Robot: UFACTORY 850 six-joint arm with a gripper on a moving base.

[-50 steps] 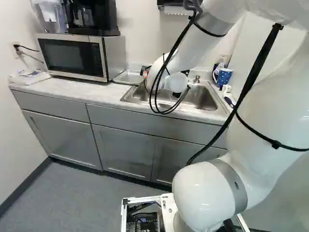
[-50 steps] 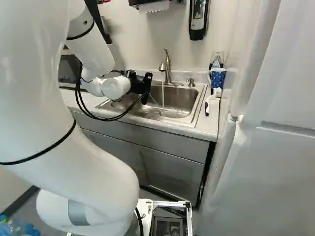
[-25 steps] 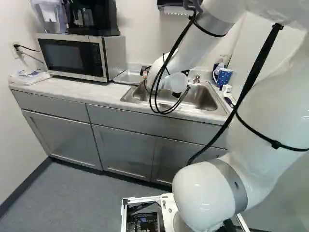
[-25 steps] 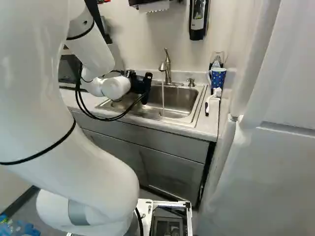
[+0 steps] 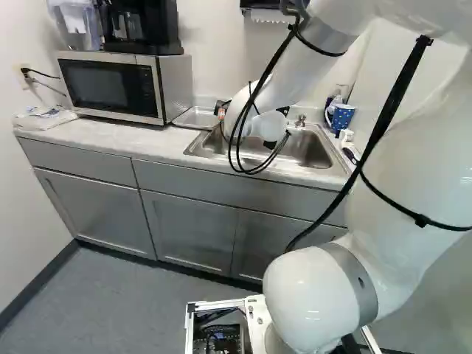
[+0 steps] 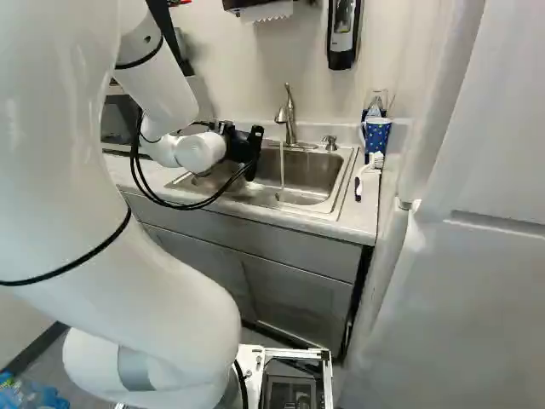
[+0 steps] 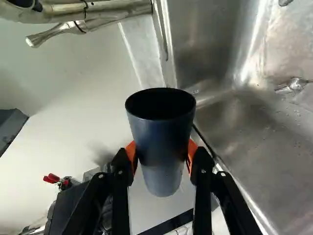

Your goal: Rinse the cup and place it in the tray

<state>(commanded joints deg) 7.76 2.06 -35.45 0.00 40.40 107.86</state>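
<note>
In the right base view my gripper (image 6: 249, 153) is over the left part of the sink (image 6: 311, 177), left of the running water (image 6: 282, 166). The wrist view shows the gripper (image 7: 162, 155) shut on a dark blue-grey cup (image 7: 164, 132), an orange pad against each side. I can see into the cup's dark mouth, but not whether water is in it. In that view the steel basin (image 7: 259, 132) lies beside the cup. A shallow metal tray (image 5: 193, 118) sits on the counter between microwave and sink in the left base view; the arm hides the cup there.
The faucet (image 6: 289, 115) rises behind the basin. A blue patterned mug (image 6: 376, 135) and a white brush (image 6: 368, 170) are at the counter's right end, beside a tall white surface (image 6: 460, 256). The microwave (image 5: 114, 86) stands left of the tray.
Water was splashing in the sink a second ago; now it falls in a straight thin stream. The arm and base show no clear shift.
</note>
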